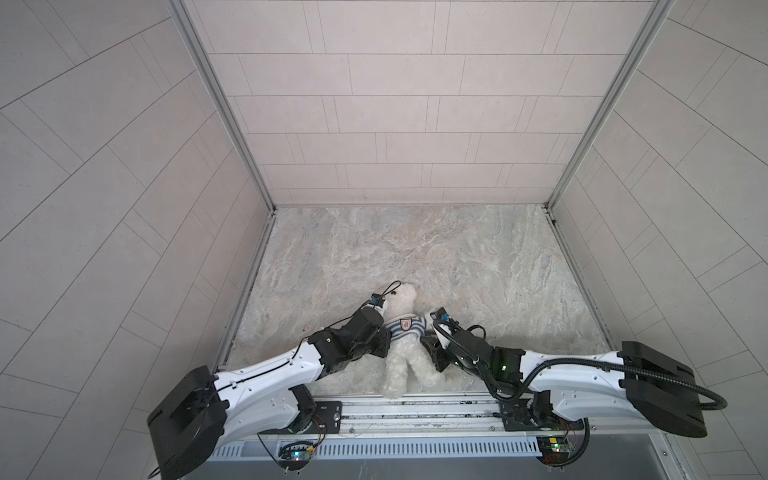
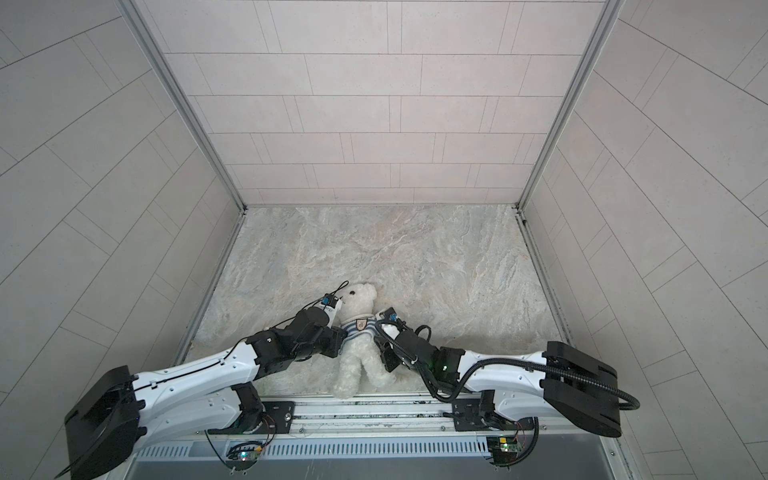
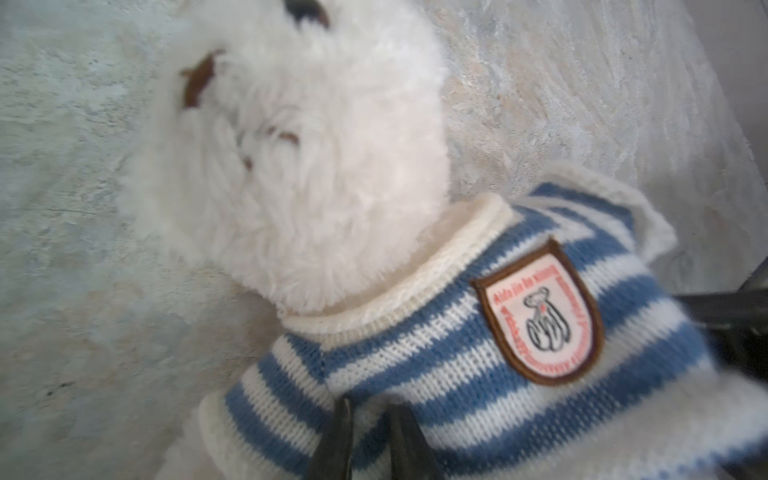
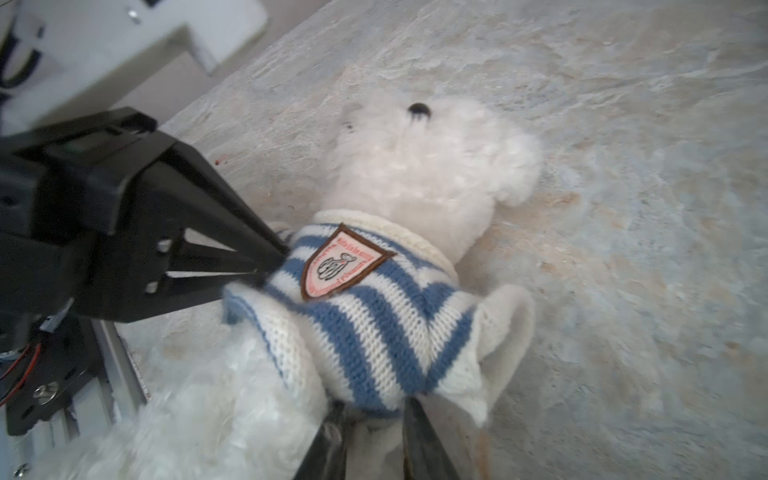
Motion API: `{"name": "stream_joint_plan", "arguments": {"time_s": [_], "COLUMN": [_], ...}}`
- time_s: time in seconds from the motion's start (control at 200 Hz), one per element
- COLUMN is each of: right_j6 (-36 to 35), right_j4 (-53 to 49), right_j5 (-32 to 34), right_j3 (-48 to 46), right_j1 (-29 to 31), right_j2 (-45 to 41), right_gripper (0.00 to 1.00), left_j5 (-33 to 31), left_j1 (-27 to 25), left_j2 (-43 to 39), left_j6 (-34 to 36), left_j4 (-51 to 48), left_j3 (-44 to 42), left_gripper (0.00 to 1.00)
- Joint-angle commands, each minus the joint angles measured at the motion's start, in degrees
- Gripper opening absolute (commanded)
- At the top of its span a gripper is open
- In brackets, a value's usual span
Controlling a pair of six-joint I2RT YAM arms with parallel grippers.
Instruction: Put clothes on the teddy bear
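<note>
The teddy bear (image 1: 404, 351) (image 2: 359, 353) (image 3: 311, 166) (image 4: 428, 174) is small, white and fluffy, with black bead eyes and a dark nose. It lies on its back near the front edge of the table (image 1: 457, 270) (image 2: 415, 266), head toward the far wall and legs spread toward the near edge. It wears a blue-and-white striped knitted shirt (image 1: 405, 325) (image 2: 359, 326) (image 3: 457, 361) (image 4: 365, 324) with a cream collar and a shield badge (image 3: 540, 311) (image 4: 340, 266) around its chest. Belly and legs are bare.

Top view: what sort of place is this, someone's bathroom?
Probably not; it looks like a robot test booth. Tiled panel walls in metal frames box in a stone-patterned table, and two arms are bolted to a rail along its front.
</note>
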Motion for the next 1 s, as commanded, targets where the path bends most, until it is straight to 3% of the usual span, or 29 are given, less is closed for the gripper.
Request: {"name": "stream_joint_plan", "arguments": {"time_s": [0.0, 0.245, 0.345, 0.506, 0.636, 0.826, 0.996], "right_j6": [3.71, 2.86, 2.3, 1.88, 2.05, 4.81, 10.46], "right_j4": [6.3, 14.73, 12.42, 9.45, 0.04, -14.12, -19.85], "right_j5": [0.66, 1.4, 2.69, 5.72, 8.27, 6.23, -3.66], "right_j3": [0.8, -2.56, -3.3, -5.39, -5.01, -4.8, -4.27], "right_j1": [3.19, 4.71, 4.56, 4.45, 2.91, -6.44, -21.73], "right_j2": [2.52, 2.0, -0.66, -6.53, -14.0, -25.69, -29.67], "right_gripper": [0.25, 0.25, 0.25, 0.26, 0.32, 0.45, 0.64], "left_j5": [-1.62, -5.83, -5.63, -4.06, -0.92, 0.63, 2.02], "left_j1": [1.28, 2.83, 2.48, -1.74, -7.64, -10.32, -10.56], "left_j2": [0.46, -4.95, -9.36, -15.11, -13.4, -4.93, 1.82], "left_j6": [3.26, 6.38, 7.06, 4.39, -0.62, -2.72, -5.46], "left_j4": [-1.53, -7.94, -10.76, -13.0, -7.41, 0.97, 4.84], "left_j3": [1.69, 4.51, 5.83, 7.48, 7.79, 9.97, 8.8], "left_gripper": [0.21, 0.36, 0.46, 0.5, 0.49, 0.47, 0.38]}}
